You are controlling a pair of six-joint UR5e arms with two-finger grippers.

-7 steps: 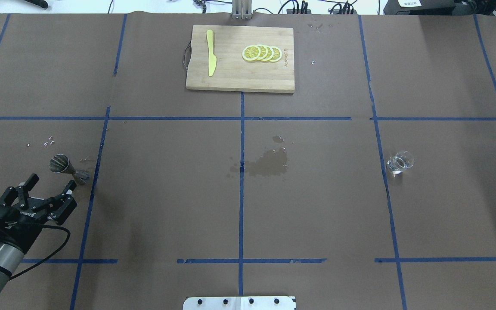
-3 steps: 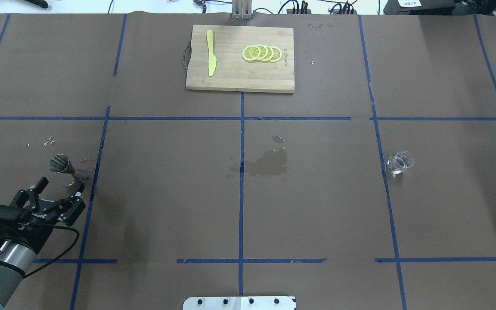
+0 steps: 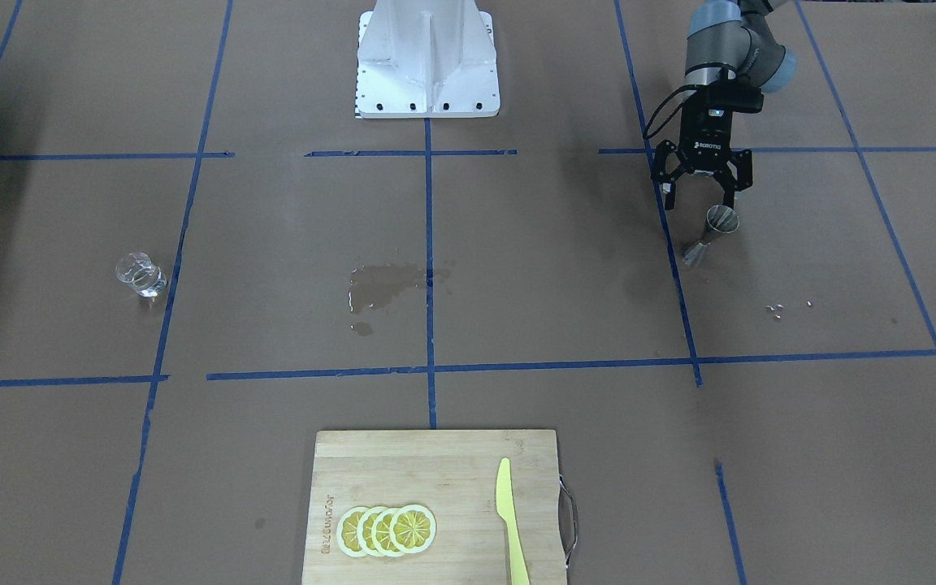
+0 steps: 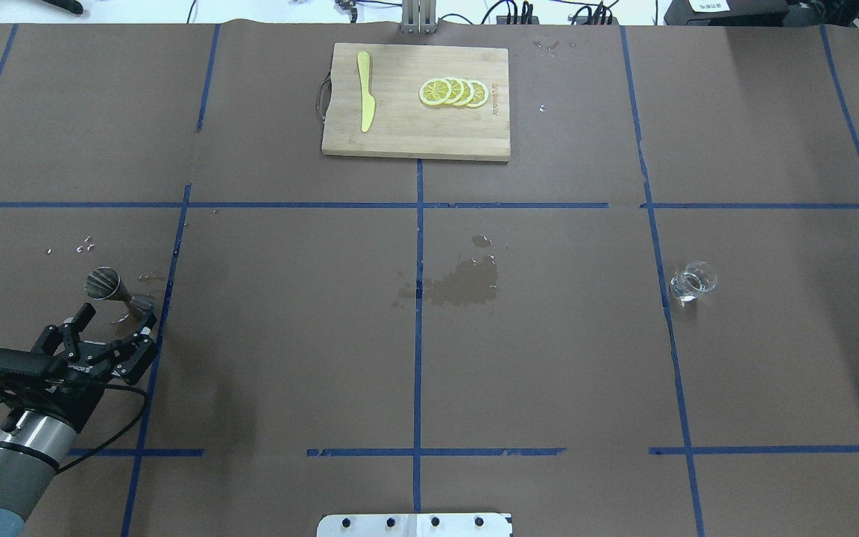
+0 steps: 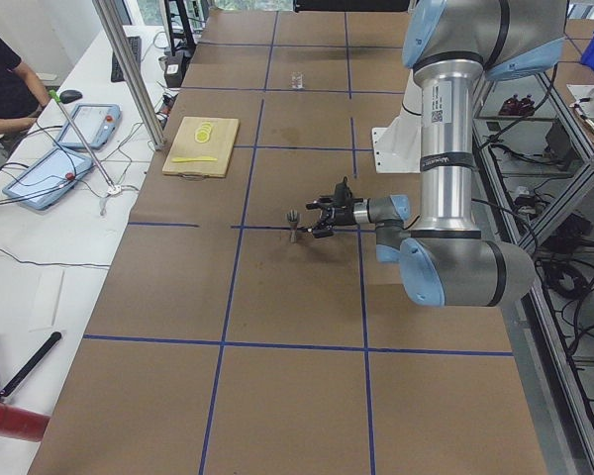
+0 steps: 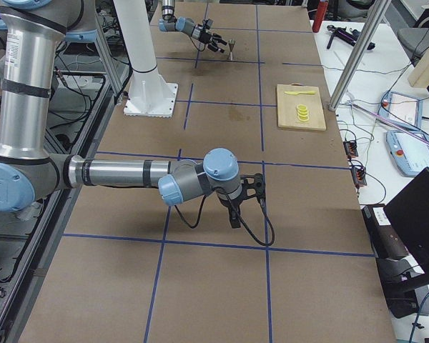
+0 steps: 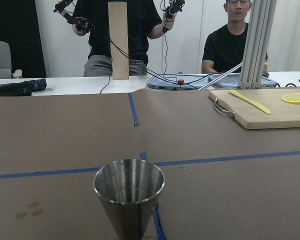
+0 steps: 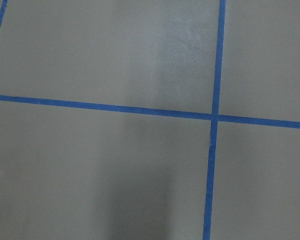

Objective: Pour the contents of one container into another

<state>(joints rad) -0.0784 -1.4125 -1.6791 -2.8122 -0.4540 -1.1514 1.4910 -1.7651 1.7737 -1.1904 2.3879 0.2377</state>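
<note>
Now the left claw (image 4: 118,317), fingers apart and empty, hovers just short of the upright steel jigger (image 4: 121,291) on the left of the tabletop (image 4: 549,335). The clear glass cup (image 4: 693,281) stands well apart at the right. The right claw (image 6: 236,208) is apart.

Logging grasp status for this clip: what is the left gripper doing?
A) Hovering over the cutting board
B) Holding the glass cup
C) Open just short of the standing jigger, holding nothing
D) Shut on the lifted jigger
C: the left gripper has its fingers spread, and the jigger stands upright on the table just ahead of it, not gripped.
</note>
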